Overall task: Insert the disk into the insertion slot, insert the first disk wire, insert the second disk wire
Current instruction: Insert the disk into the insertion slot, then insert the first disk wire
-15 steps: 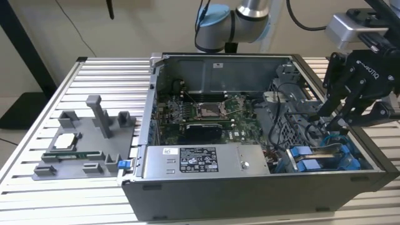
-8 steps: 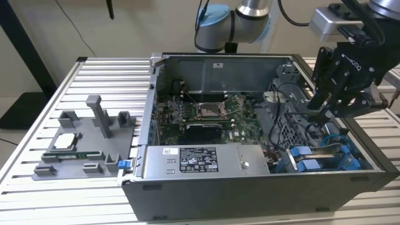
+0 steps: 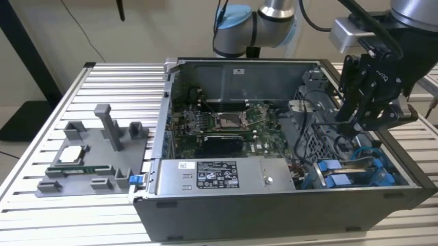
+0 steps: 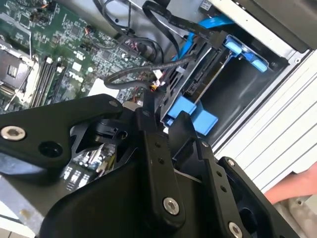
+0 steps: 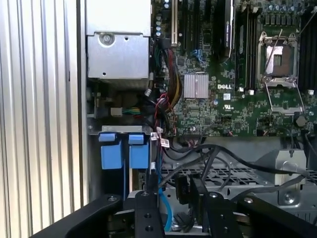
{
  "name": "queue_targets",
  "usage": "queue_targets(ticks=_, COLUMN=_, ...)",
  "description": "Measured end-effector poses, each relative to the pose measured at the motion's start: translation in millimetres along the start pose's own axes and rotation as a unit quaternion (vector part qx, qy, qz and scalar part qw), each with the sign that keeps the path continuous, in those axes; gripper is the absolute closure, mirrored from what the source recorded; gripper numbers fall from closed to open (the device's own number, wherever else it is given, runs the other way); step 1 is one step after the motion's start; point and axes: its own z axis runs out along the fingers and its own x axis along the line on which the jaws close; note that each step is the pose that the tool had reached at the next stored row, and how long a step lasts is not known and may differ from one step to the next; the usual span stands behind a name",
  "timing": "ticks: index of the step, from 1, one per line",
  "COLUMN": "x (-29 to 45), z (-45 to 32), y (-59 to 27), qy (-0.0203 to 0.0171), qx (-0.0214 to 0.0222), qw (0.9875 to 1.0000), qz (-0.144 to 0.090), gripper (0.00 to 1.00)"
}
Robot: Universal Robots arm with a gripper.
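1. Gripper [image 3: 352,125] hangs above the open PC case [image 3: 274,218]. It is higher than the PSU box [image 3: 219,177] and off that box's end on the exterior view's right, right over the drive-cage corner.
2. Grip state: it's parted, not clamped on something. In both wrist views its own black linkage covers most of the tip area [image 4: 166,116] [image 5: 178,198].
3. The disk [image 3: 330,167] is in the insertion slot [image 5: 228,174], just beside that same end of the PSU box. In the first wrist view its blue frame tabs [image 5: 110,151] stand side by side at the bay mouth. The metal body is mostly hidden.
4. The insertion slot is a grey perforated metal cage, sitting between the PSU box and the case wall.
5. In the second wrist view a black wire [image 4: 143,72] loops across the cage close to the gripper tip. Touching or not, can't tell.
6. A blue flat cable [image 4: 213,22] runs along the cage near the blue frame, further from the PSU box than the black wire.
7. The motherboard [image 3: 226,123] lies on the case floor, past the PSU box's long side.
8. A grey fixture tray [image 3: 96,159] sits on the slatted table [image 3: 102,87], just outside the case on the exterior view's left of the PSU box. It carries a CPU chip [image 3: 71,154] and a memory stick [image 3: 79,169].
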Motion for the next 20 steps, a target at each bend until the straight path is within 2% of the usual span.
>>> queue_targets(ticks=1, x=-0.5, z=0.9, y=0.9, qy=-0.0001, qx=0.0029, qw=1.0000, qz=-0.001, gripper=0.00)
queue_targets(ticks=6, x=-3.6, z=4.3, y=3.4, qy=-0.0004, qx=0.0108, qw=0.9999, qz=-0.006, gripper=0.00)
queue_targets(ticks=13, x=-3.5, z=5.5, y=3.5, qy=-0.0006, qx=0.0165, qw=0.9997, qz=-0.018, gripper=0.00)
queue_targets(ticks=14, x=-3.5, z=5.9, y=3.5, qy=-0.0007, qx=0.0187, qw=0.9996, qz=-0.019, gripper=1.00)
queue_targets(ticks=17, x=-3.3, z=6.9, y=3.4, qy=-0.0009, qx=0.0282, qw=0.9994, qz=-0.021, gripper=1.00)
queue_targets(ticks=18, x=-3.3, z=7.2, y=3.4, qy=-0.0008, qx=0.0334, qw=0.9992, qz=-0.022, gripper=1.00)
queue_targets(ticks=20, x=-3.3, z=7.2, y=3.3, qy=-0.0007, qx=0.0346, qw=0.9992, qz=-0.022, gripper=1.00)
